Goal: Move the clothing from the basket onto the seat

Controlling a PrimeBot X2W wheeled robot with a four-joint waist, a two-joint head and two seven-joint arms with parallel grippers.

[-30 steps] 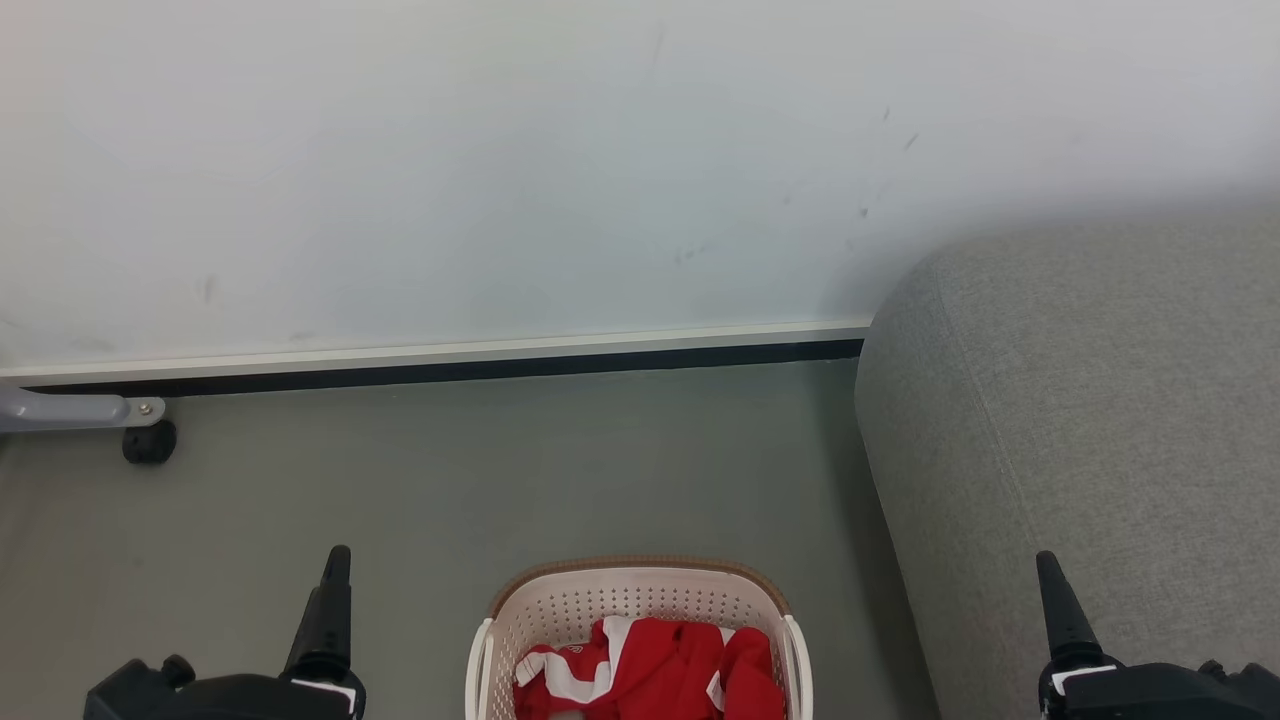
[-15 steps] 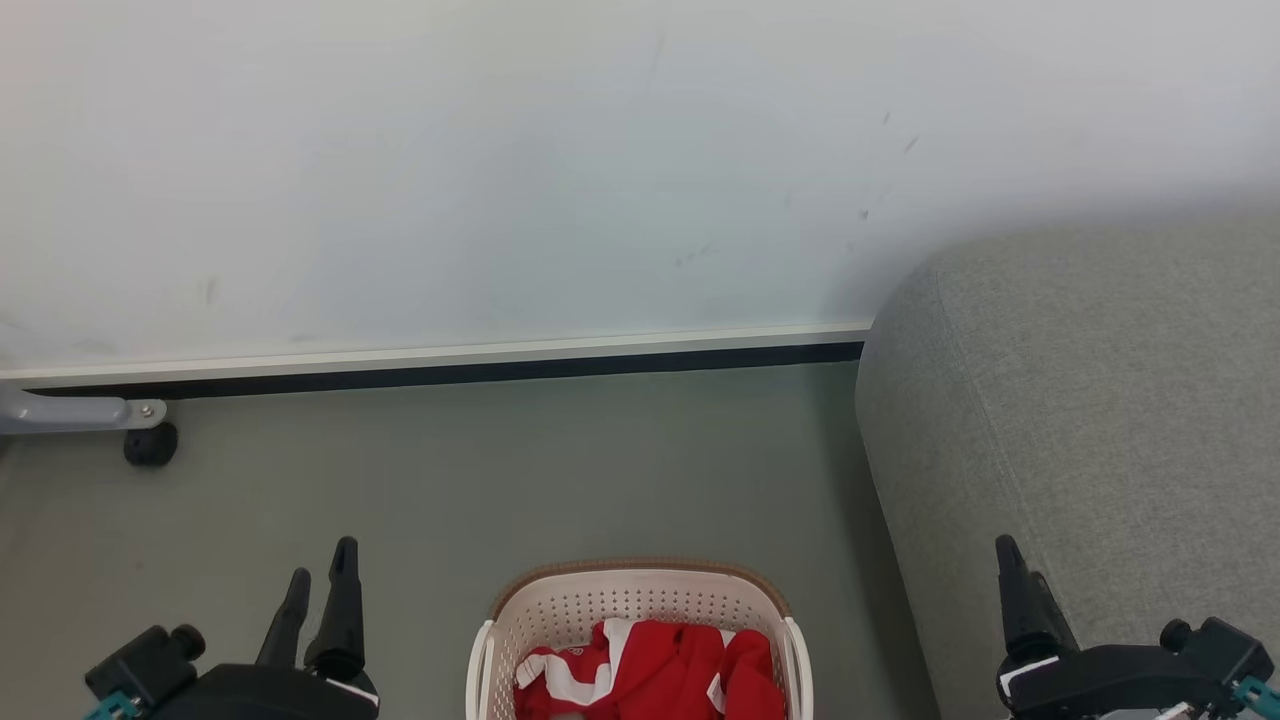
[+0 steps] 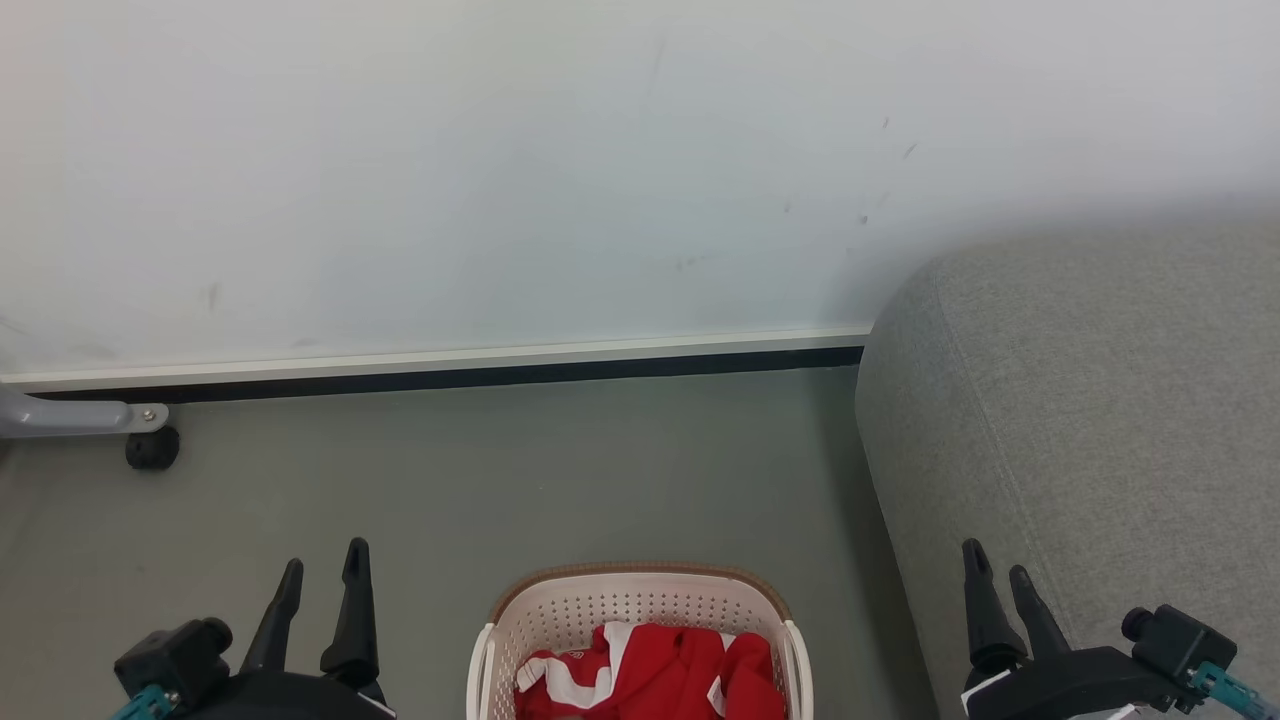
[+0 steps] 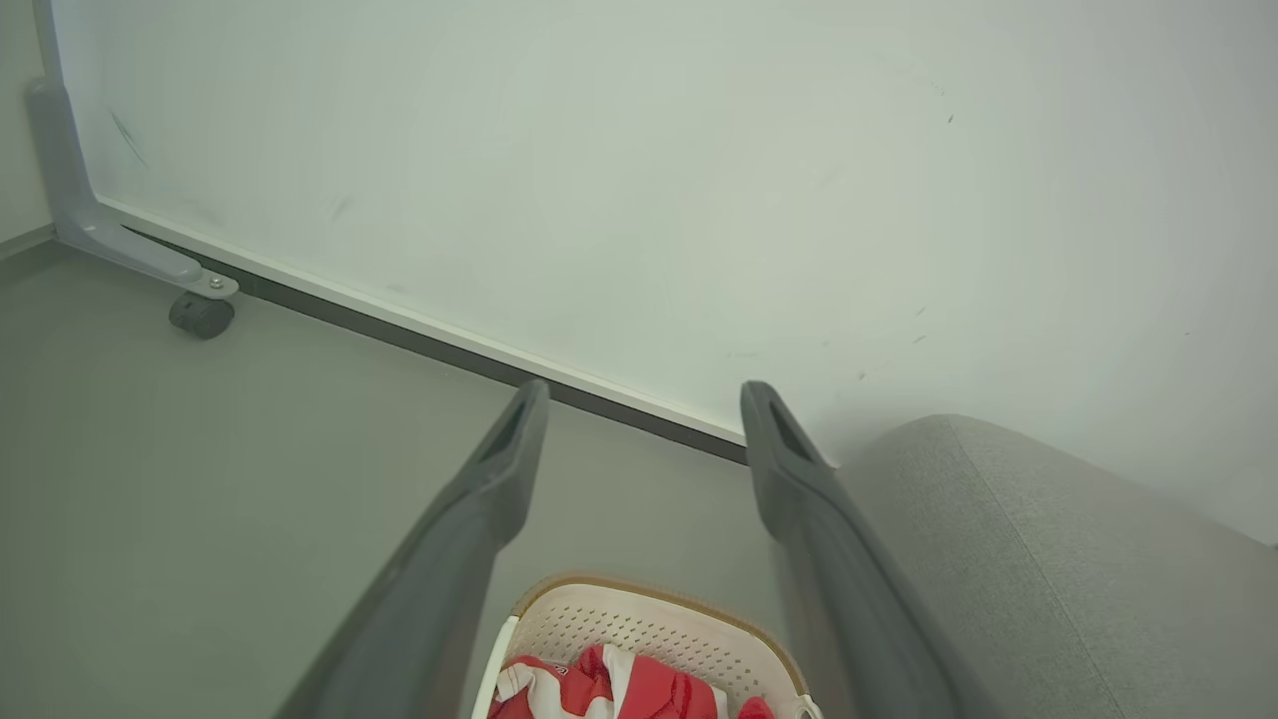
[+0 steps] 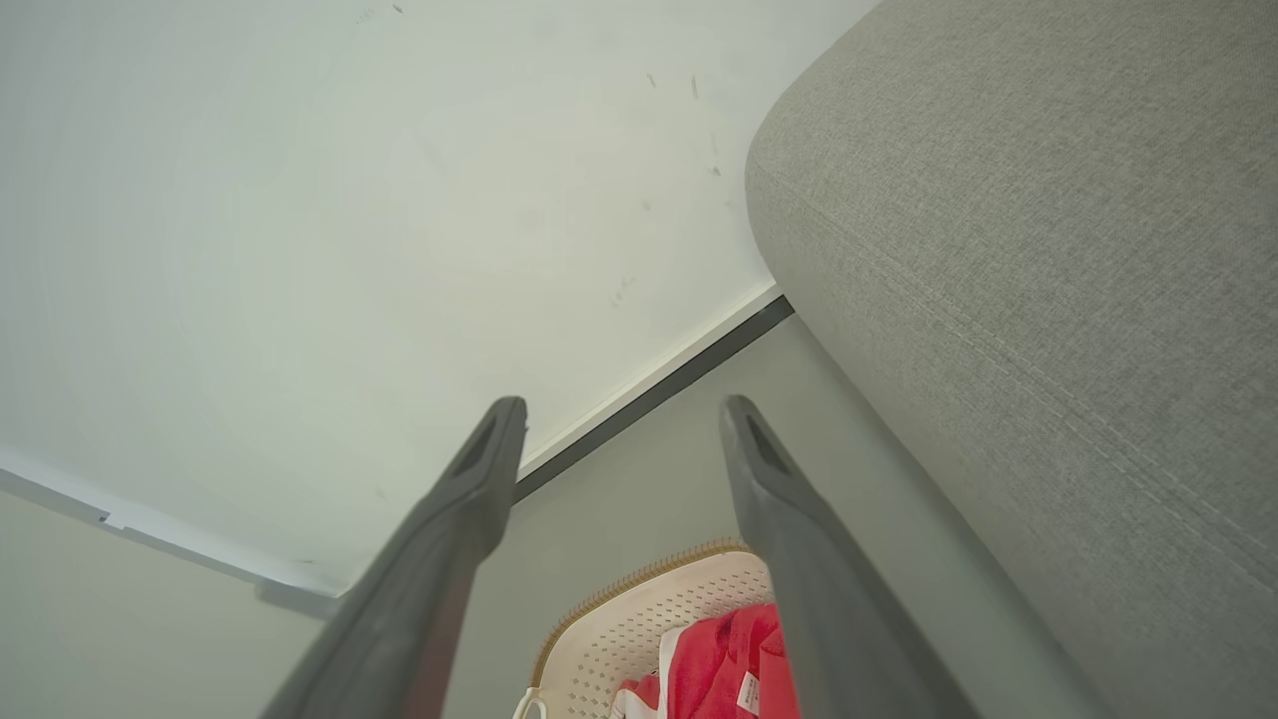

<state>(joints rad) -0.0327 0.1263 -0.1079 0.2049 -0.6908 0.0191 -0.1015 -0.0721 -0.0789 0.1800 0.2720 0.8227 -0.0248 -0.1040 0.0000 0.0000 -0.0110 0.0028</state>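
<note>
Clothing (image 3: 650,675): red garments with white trim, bunched together low in the basket (image 3: 640,608); none lay on the seat (image 3: 1100,420).

Basket: stood on the floor (image 3: 500,480), just beside the seat's rounded edge, between the two grippers.

Left gripper (image 3: 323,556): fingers spread, nothing held, over bare floor on the basket's left.

Right gripper (image 3: 994,560): fingers spread, nothing held, against the seat's side on the basket's right.

Step in hand, as judged: the first reach into the basket.

Handling notes, as judged: the right gripper, being nearer the seat, suited the carry. It needed to descend over the middle of the heap, clear of the rim and the perforated wall. A thick fold would hold better than a thin hem. A straight lift until the fabric cleared the rim would keep the light basket from dragging or tipping.

Caution: the garments looked tangled and might rise together.
</note>
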